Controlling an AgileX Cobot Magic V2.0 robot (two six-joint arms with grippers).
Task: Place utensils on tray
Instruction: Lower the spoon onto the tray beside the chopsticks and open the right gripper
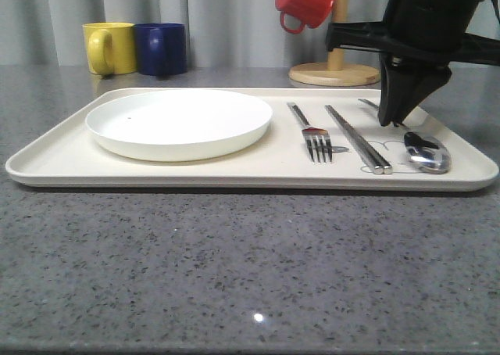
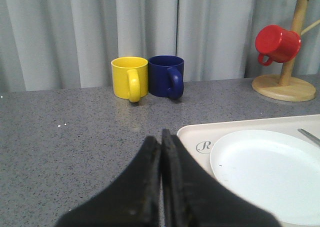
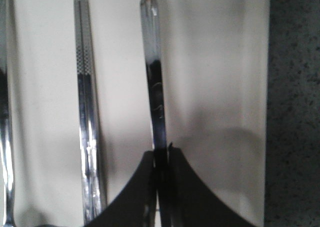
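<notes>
The cream tray (image 1: 234,179) lies on the grey counter. On its right half lie a silver fork (image 1: 312,136), a pair of chopsticks (image 1: 358,140) and a spoon (image 1: 426,153), side by side. My right gripper (image 1: 393,120) reaches down onto the spoon's handle near the bowl. In the right wrist view its jaws are shut on the spoon handle (image 3: 152,62), with the chopsticks (image 3: 86,112) parallel beside it. My left gripper (image 2: 161,137) is shut with nothing in it, above the counter by the tray's corner (image 2: 192,137).
A round white plate (image 1: 180,123) fills the tray's left half. A yellow mug (image 1: 109,48) and a blue mug (image 1: 162,48) stand at the back left. A red mug (image 1: 305,1) hangs on a wooden mug tree (image 1: 334,73) behind the tray.
</notes>
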